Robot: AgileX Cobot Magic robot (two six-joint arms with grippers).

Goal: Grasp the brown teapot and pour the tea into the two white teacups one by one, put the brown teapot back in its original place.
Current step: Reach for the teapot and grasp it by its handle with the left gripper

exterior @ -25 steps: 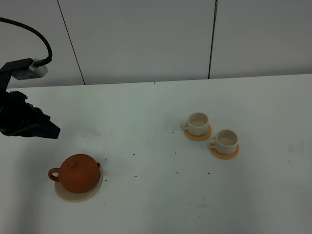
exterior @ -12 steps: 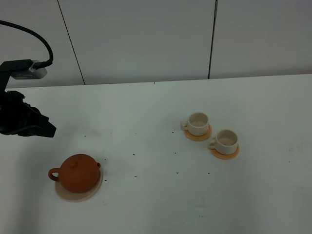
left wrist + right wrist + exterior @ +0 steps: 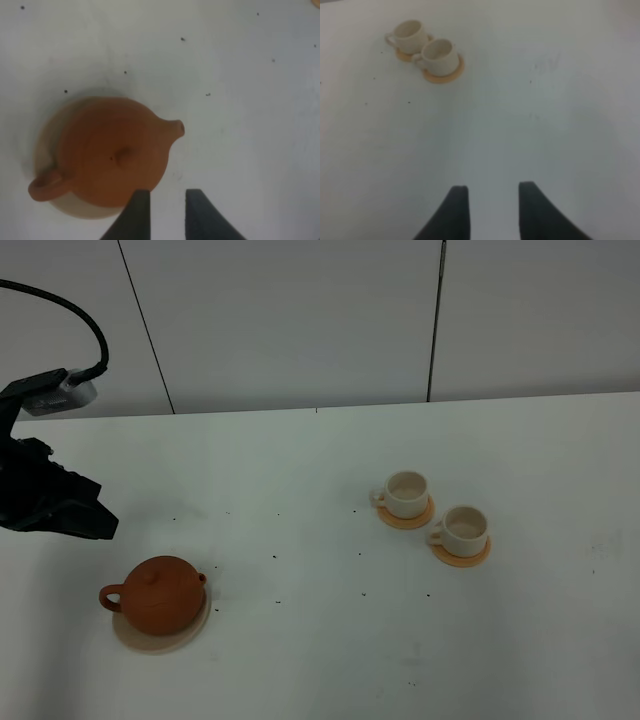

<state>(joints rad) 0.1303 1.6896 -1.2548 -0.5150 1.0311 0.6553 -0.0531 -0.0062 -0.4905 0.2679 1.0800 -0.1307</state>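
The squat, round, reddish-brown clay teapot (image 3: 160,592) sits upright on a round, flat, pale tan coaster plate (image 3: 128,637) at the near left of the white desk (image 3: 300,650). Its knobbed lid (image 3: 121,156) is in place. In the exterior high view its loop handle (image 3: 46,184) points left, and its short spout (image 3: 176,129) points right, toward the cups. The plate's rim shows on the near side of the pot's base.

The black left gripper (image 3: 92,520) hangs above the desk, behind and to the left of the teapot and not touching it. In the left wrist view the left gripper (image 3: 166,212) looks down on the pot. Its two dark fingers (image 3: 140,217) stand apart with a narrow gap, and nothing is between them.

Well apart from the pot, right of the desk's middle, stand two small cream-white teacups, each upright on its own small round orange saucer. The farther cup (image 3: 407,493) rests on one saucer (image 3: 408,522), and the nearer cup (image 3: 466,528) rests on the other (image 3: 462,559). The two saucers lie just beside each other. Both cup handles point left, and the insides look pale.

The right wrist view shows the right gripper (image 3: 492,210) over bare desk, far from the cups. Its dark fingers (image 3: 454,215) are spread apart and hold nothing. Small dark specks dot the desk, and pale wall panels (image 3: 290,320) rise behind it.
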